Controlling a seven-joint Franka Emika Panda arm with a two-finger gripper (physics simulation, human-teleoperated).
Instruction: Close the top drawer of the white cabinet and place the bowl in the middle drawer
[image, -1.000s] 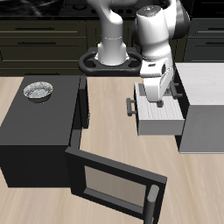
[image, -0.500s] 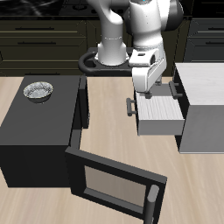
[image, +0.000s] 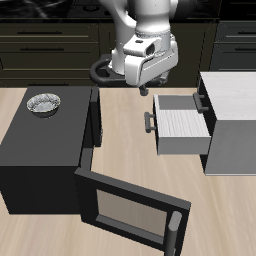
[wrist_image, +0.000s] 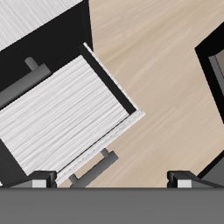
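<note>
Black box (image: 40, 150) door (image: 130, 205) hangs open at the desk's front edge; don't sweep low there. Bowl (image: 43, 103) sits on the box roof, well apart from the cabinet (image: 235, 110). Middle drawer (image: 182, 125) is pulled out and empty. Top drawer (image: 205, 98) looks shut, so that part reads as done. Fingers (wrist_image: 39, 180) are wide and empty, high above the drawer. Judgement: next is the bowl pick. Travel high, centre one finger inside the rim, descend straight, pinch the wall, lift clear before traversing back.
</note>
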